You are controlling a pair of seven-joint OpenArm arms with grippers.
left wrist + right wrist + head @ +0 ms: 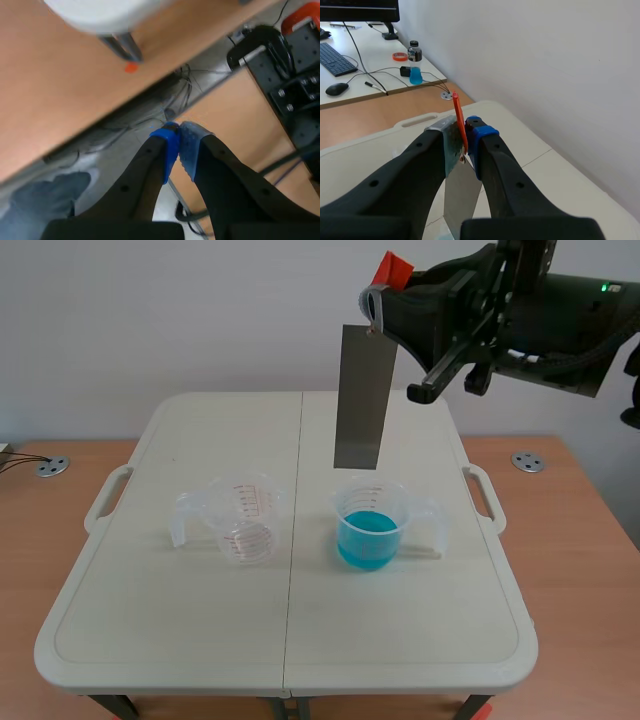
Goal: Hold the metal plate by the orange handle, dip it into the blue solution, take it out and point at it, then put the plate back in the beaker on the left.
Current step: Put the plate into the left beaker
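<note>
Metal plate (360, 395): scene view; it hangs upright in the air, its lower edge above the rim of the right beaker and clear of the liquid.
Orange handle (393, 268): at the plate's 12 o'clock end, sticking out past my right jaws.
Right arm (540, 305): comes in raised from 3 o'clock across the top of the table.
Right beaker (372, 498): straight under the plate at its 6 o'clock, holding the blue solution (368, 540).
Left beaker (240, 520): clear, at 9 o'clock of the right beaker, apart from it.
Table (200, 640): carries both beakers.
Left jaws: left wrist view; pressed together on nothing, blue pad (167, 145) against pale pad (192, 145).
Below my left jaws: tangled cables (175, 100) on the floor, a black clamp (255, 45) at 2 o'clock, and a corner of the table (95, 12) at 11 o'clock.
Right jaws: right wrist view; pinching the orange handle (460, 120), the blue pad (482, 135) tight against it.
Plate (462, 200): hangs down between my right fingers, over the table (530, 165).
Beyond my right jaws: at 11 o'clock, on a far desk, a bottle (414, 62) with blue liquid, a keyboard (335, 57) and a mouse (337, 89).
</note>
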